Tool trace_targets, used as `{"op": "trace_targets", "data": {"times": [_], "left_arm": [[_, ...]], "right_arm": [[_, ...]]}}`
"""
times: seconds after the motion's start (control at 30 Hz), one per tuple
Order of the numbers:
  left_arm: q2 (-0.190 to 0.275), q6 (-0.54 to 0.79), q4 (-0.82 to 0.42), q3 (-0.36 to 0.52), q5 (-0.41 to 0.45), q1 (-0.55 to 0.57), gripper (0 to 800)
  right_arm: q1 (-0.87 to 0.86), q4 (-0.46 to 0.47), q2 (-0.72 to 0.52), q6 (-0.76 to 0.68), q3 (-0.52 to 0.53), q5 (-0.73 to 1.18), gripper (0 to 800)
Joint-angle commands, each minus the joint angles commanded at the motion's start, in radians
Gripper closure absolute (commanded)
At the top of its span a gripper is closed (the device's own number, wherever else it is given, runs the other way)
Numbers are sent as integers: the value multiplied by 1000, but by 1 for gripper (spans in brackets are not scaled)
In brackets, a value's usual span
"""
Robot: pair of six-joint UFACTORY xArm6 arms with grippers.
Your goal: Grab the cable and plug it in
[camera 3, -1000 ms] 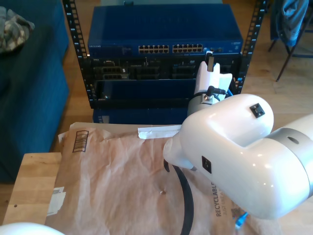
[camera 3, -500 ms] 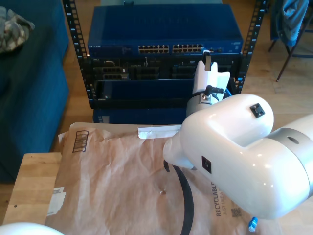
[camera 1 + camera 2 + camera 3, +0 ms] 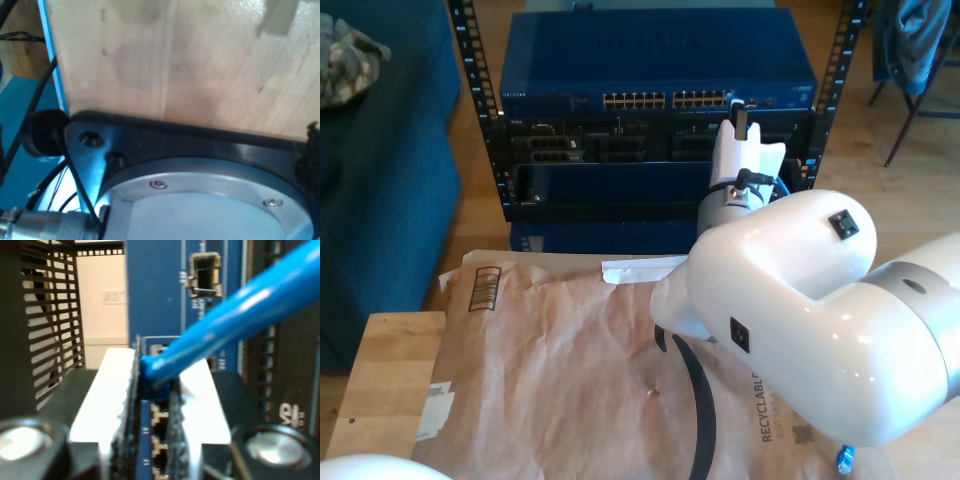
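Edging closer to the rack over the last second, my second gripper [image 3: 740,118] now sits higher and nearer the blue network switch [image 3: 655,62] in the exterior view, while the loose far end of the cable, a small blue tip [image 3: 842,460], has slid toward that view's lower right on the brown paper [image 3: 570,370] covering the bench. The jaws are closed tight on the cable [image 3: 235,315], pinching it just behind its plug; the plug itself is hidden between the serrated pads [image 3: 131,390], so whether it has entered a socket cannot be told. Judging from the second wrist view, the grab is done and the plugging-in is what remains: a row of ports [image 3: 159,432] lies directly ahead of the jaws, very near, and one separate open socket [image 3: 205,271] shows farther along the blue panel. Count for this scene: one blue cable, one large white arm in the exterior view, one switch with two banks of ports [image 3: 668,99] on its face, and one black rack [image 3: 660,150] holding it. My first gripper's camera looks at a wooden board [image 3: 175,60] and a black and metal mounting plate [image 3: 200,190]; its jaws stand wide open.
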State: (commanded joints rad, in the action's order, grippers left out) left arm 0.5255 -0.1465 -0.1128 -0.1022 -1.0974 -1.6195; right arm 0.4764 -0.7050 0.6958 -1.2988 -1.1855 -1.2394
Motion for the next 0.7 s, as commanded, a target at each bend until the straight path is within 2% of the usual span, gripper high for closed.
{"op": "trace_targets", "data": {"times": [0.7], "left_arm": [[0, 0, 0, 0, 0, 0, 0]], "right_arm": [[-9, 0, 5, -2, 0, -3, 799]]}}
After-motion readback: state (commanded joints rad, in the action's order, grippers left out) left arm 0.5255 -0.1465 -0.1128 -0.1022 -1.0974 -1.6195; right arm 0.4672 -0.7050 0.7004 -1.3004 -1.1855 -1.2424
